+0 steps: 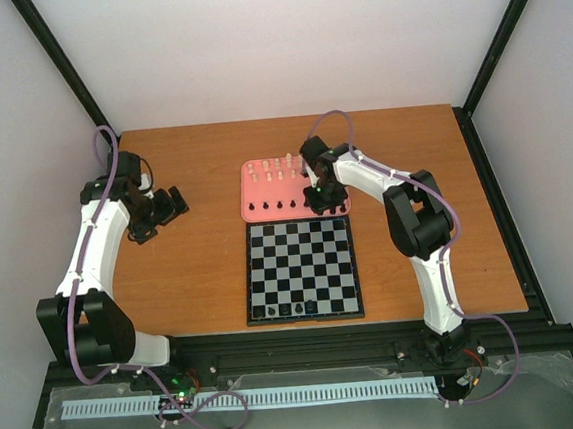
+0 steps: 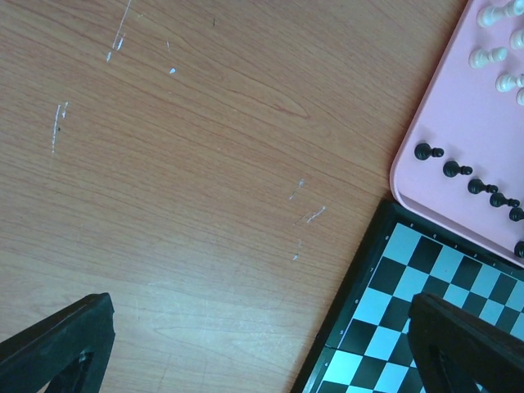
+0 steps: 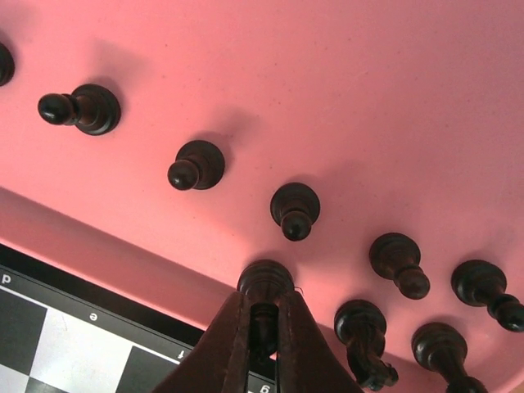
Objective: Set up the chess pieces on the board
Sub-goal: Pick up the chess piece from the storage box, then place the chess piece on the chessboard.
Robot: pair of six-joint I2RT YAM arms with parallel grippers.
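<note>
Black chess piece (image 3: 264, 278) | right hand (image 3: 264, 313) clamped on it | standing on pink tray (image 3: 344, 74) | left hand (image 2: 262, 352) apart

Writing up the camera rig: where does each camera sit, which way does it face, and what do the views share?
Top external: high behind the robot, looking down on the table, board and pink tray; left arm and right arm show.
Left wrist: looks down at bare wood, a board corner and the tray's edge; left gripper open.
Right wrist: close above the tray; right gripper shut on a black piece.
Shared: tray and board appear in all three.
</note>
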